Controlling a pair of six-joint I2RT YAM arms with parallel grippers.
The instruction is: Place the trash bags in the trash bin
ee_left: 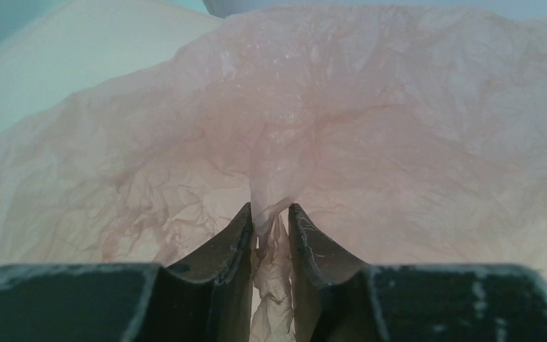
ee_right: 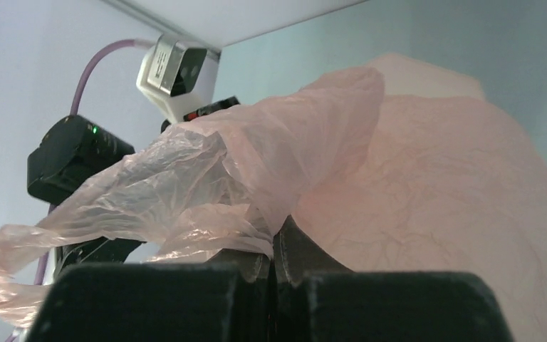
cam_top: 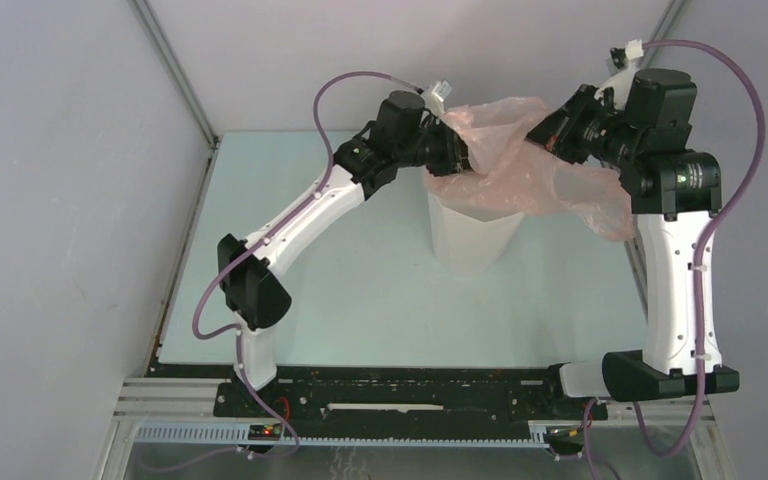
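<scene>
Presently: one pink trash bag [cam_top: 520,165], spread over mouth of one white trash bin [cam_top: 470,245]; left gripper [ee_left: 271,210] clamped on its film; right gripper [ee_right: 274,239] pinched tight on its film.

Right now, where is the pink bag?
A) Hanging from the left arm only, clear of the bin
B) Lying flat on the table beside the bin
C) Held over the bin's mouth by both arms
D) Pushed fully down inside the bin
C: the pink bag spreads over the top of the white bin, with a fold pinched in the left jaws and film caught in the shut right jaws.
</scene>
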